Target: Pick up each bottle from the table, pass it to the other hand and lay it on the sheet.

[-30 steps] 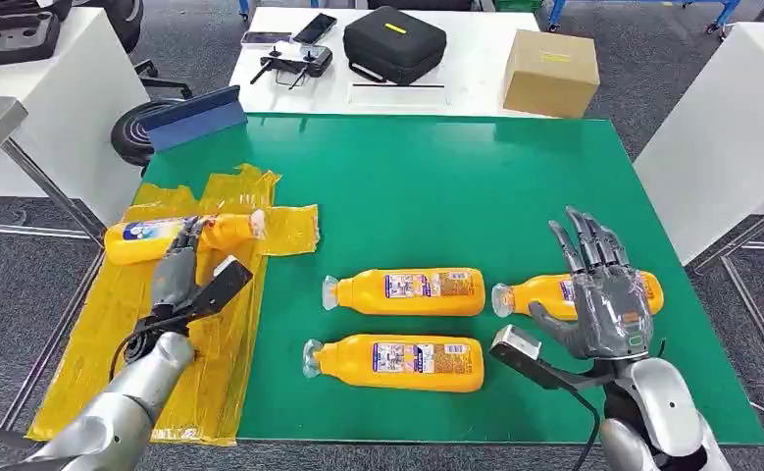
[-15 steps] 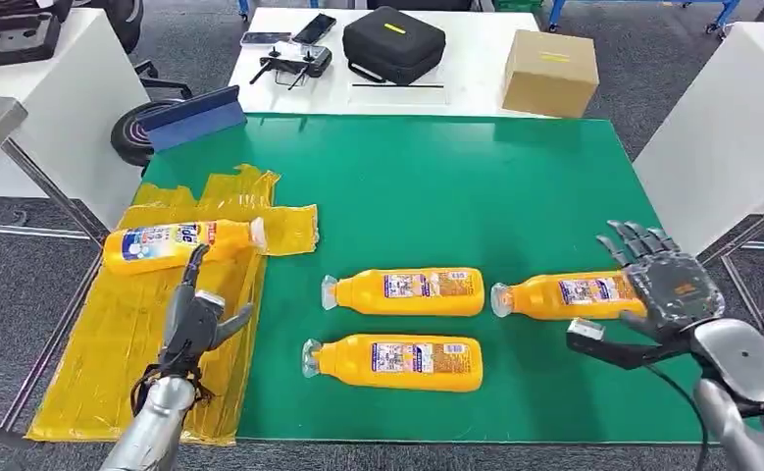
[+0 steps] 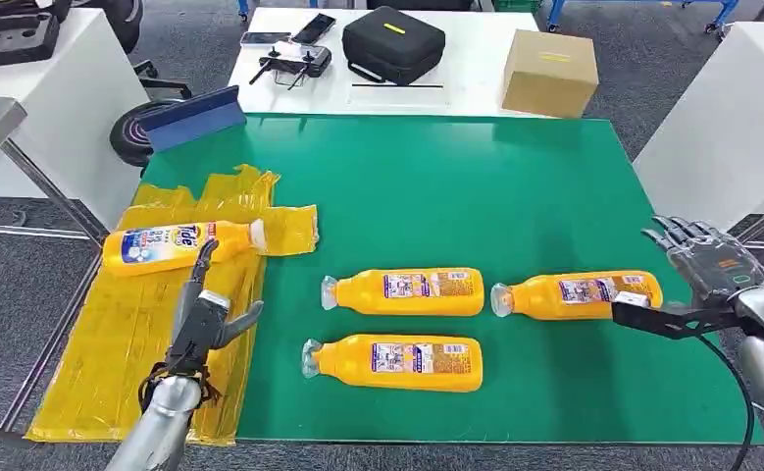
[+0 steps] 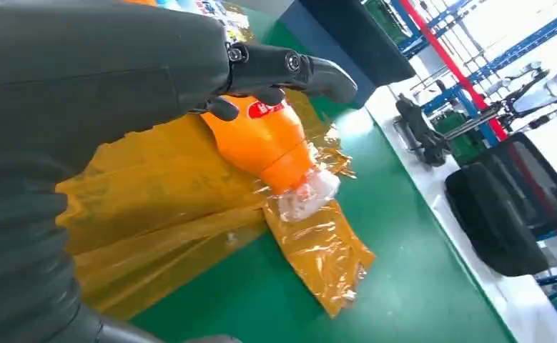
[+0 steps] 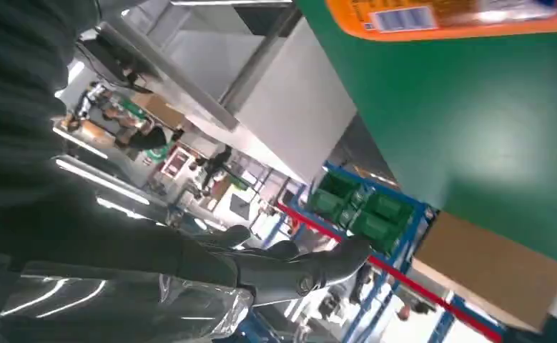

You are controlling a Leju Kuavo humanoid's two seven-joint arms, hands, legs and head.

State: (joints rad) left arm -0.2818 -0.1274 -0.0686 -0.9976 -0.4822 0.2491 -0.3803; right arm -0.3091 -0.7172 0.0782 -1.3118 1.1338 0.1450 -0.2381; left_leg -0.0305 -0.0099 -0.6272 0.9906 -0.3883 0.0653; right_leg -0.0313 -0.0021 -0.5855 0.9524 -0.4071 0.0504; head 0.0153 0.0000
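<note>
Yellow plastic sheet (image 3: 113,343) covers the desk's (image 3: 515,186) left edge as the drop zone, and the left hand (image 3: 201,319) hovers over it, fingers apart and empty. Past its fingertips one detergent bottle (image 3: 177,245) lies delivered. Three orange bottles (image 3: 402,291) wait on the green, the rightmost (image 3: 574,292) just beside the right hand (image 3: 716,270), open-fingered off the desk's edge.

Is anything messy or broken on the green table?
Nothing is spilled or broken. The yellow sheet is crumpled and hangs over the table's left edge. One bottle lies on it, slightly tilted.
</note>
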